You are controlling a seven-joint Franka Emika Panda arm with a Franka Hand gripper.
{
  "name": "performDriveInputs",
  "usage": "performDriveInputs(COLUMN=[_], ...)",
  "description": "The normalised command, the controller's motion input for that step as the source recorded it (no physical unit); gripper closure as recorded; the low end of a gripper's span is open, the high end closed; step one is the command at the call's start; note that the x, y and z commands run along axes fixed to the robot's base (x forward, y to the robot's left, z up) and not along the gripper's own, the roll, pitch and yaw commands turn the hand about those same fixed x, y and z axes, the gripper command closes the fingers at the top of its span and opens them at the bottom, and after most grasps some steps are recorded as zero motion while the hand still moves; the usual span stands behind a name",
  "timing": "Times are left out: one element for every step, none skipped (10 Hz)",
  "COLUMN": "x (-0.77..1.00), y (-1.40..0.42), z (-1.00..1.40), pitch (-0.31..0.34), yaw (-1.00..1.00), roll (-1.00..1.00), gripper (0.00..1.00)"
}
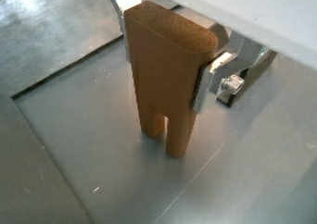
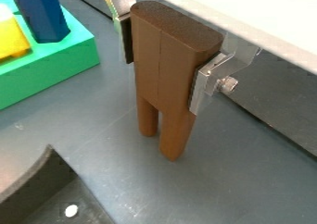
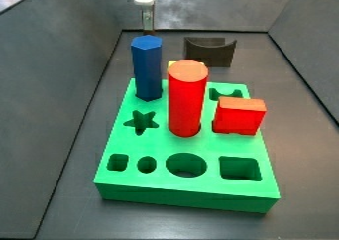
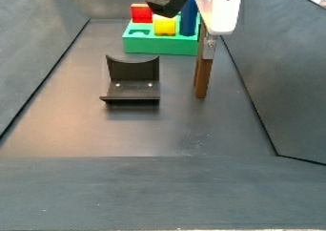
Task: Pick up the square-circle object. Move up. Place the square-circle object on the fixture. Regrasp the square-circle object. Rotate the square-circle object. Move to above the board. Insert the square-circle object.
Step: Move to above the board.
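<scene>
My gripper (image 1: 168,66) is shut on the square-circle object (image 1: 161,89), a matte brown block with two peg legs. The silver fingers (image 1: 207,82) clamp its upper sides in both wrist views (image 2: 165,66). In a side view the object (image 4: 201,73) hangs upright under the gripper (image 4: 205,39), legs down at or just above the floor. It is right of the fixture (image 4: 130,80), whose U notch is empty, and in front of the green board (image 4: 159,42). The board (image 2: 50,66) lies beside the object.
On the board (image 3: 185,184) stand a blue prism (image 3: 146,70), a red cylinder (image 3: 187,97) and a red block (image 3: 240,115). The fixture (image 3: 209,51) sits behind the board. Grey side walls (image 4: 274,73) slope in around the floor.
</scene>
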Motion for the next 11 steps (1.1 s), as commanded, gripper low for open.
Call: performDriveInputs(x=[0.14,0.13,0.13,0.12,0.12,0.11,0.1,0.1,0.09,0.08,0.08], y=[0.01,0.01,0.01,0.01,0.01,0.01,0.01,0.01,0.01,0.02,0.02], z=[1.0,1.0,1.0,1.0,1.0,1.0,1.0,1.0,1.0,1.0,1.0], pitch=[0.095,0.129,0.129,0.127,0.117,0.101,0.095,0.096,0.098,0.094,0.093], yaw=[0.03,0.03,0.02,0.02,0.02,0.01,0.01,0.01,0.01,0.01,0.01], roll=[-0.06,-0.05,-0.05,-0.04,-0.03,-0.02,-0.01,0.0,0.0,0.01,0.02], gripper=[1.0,1.0,1.0,1.0,1.0,1.0,1.0,1.0,1.0,1.0,1.0])
